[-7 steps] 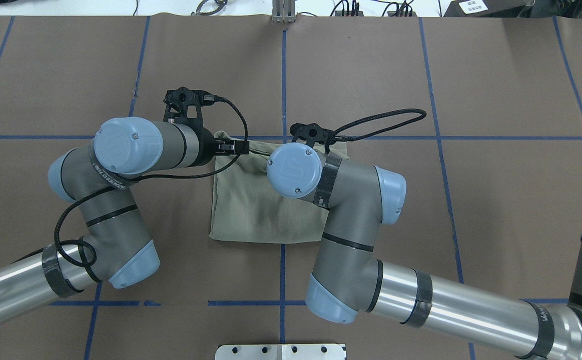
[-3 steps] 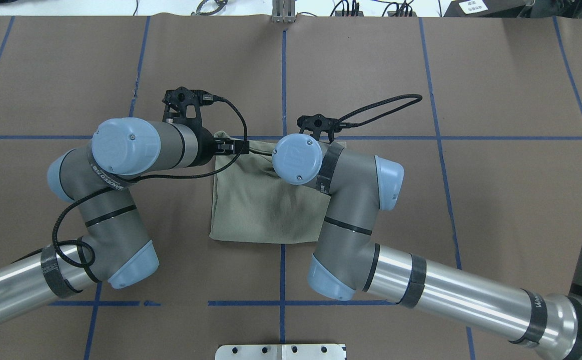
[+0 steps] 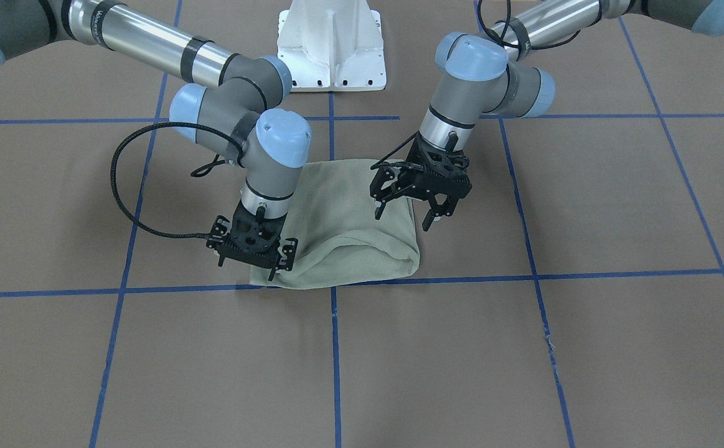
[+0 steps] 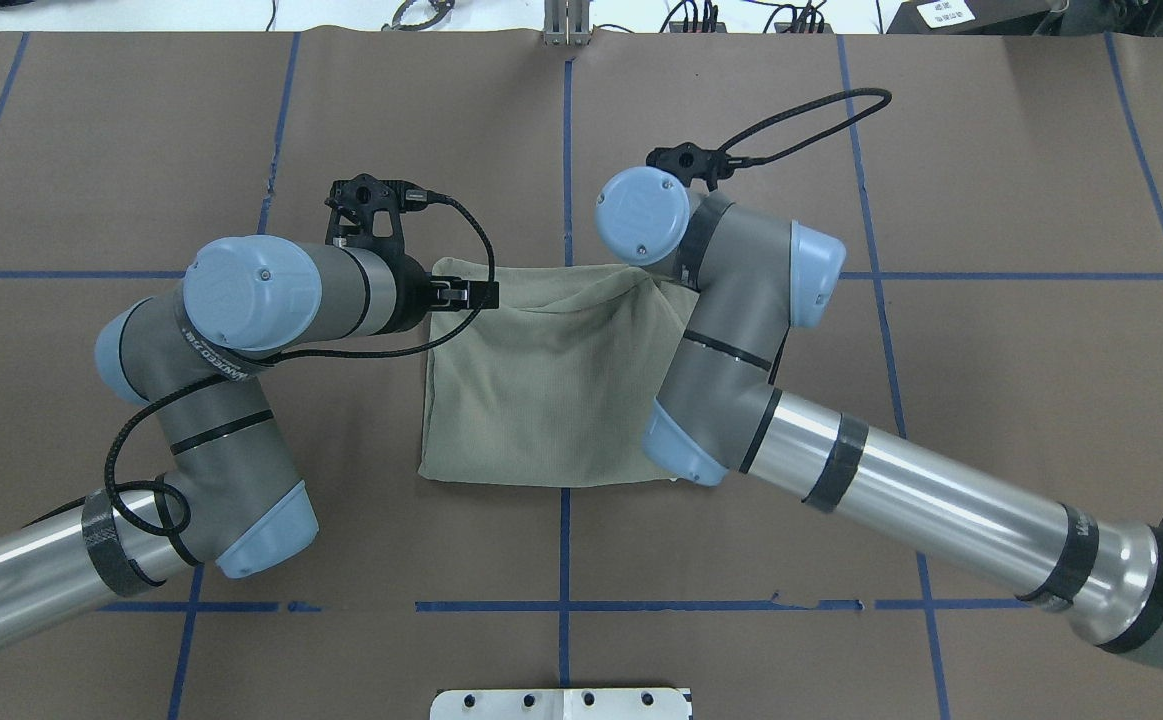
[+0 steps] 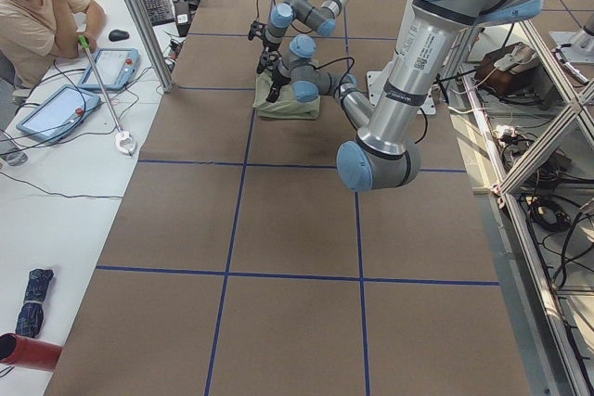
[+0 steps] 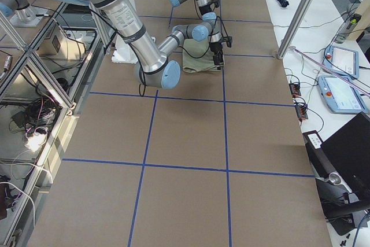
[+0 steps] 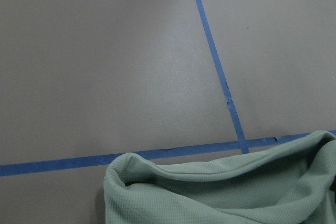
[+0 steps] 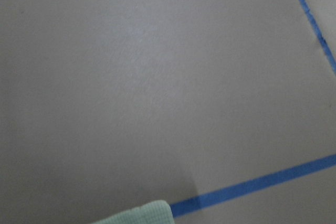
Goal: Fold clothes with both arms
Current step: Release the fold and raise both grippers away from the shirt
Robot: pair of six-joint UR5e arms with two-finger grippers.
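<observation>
Shirt (image 3: 349,236) lay as a near-square pad at the table's (image 3: 523,348) middle, with the loose puffy edge toward the operators' edge and the fold toward the robot's. Long axis, if any, ran left-right. Left gripper (image 3: 403,219) hung open over its left side. Right gripper (image 3: 254,266) stood open astride the operator-side right corner. Judged: pinch matching corners through all layers, then lift evenly.

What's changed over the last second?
The right arm swung its wrist away from the robot, across the shirt to its far edge. The right gripper now sits at the far right corner, jaws open. The left arm, the open left gripper and the shirt's outline stayed put.
</observation>
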